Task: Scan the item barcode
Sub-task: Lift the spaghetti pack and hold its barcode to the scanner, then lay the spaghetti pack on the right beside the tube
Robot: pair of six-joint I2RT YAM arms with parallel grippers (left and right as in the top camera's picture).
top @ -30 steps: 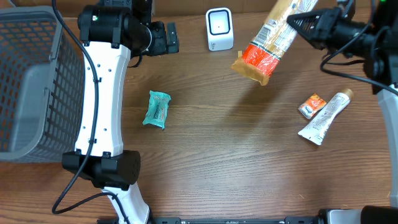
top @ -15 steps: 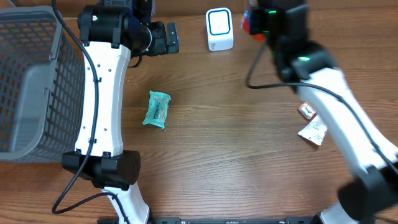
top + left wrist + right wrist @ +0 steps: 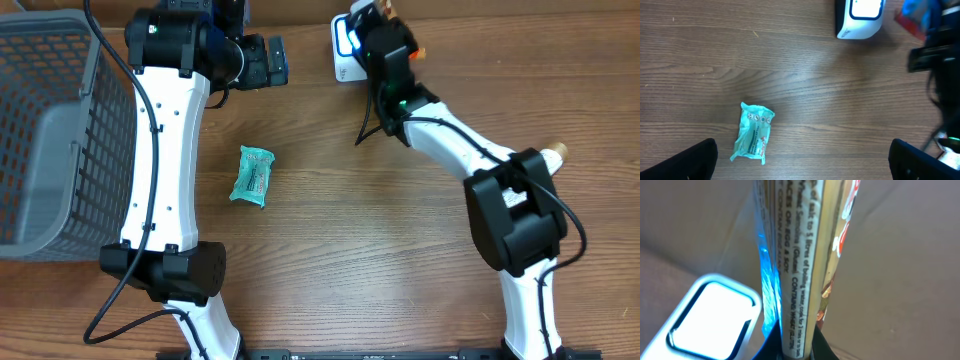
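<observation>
The item is a long beige pasta packet (image 3: pixel 805 270) with printed text, seen edge-on in the right wrist view. My right gripper (image 3: pixel 790 351) is shut on it. The packet stands just right of the white scanner (image 3: pixel 710 312), and blue light falls on its left side. From overhead, my right gripper (image 3: pixel 386 38) sits right beside the scanner (image 3: pixel 345 45) at the table's back, and the arm hides most of the packet. The packet's red end (image 3: pixel 909 22) shows in the left wrist view. My left gripper (image 3: pixel 805 162) is open and empty, hanging above the table.
A teal snack packet (image 3: pixel 252 175) lies left of centre on the wooden table. A grey wire basket (image 3: pixel 50 130) fills the far left. The right arm (image 3: pixel 510 215) crosses the right side, and a tube's tip (image 3: pixel 555 152) shows behind it.
The right arm has swung left from the table's right side, carrying the packet over to the scanner. It now covers the tube and the small orange box. The left arm has not moved.
</observation>
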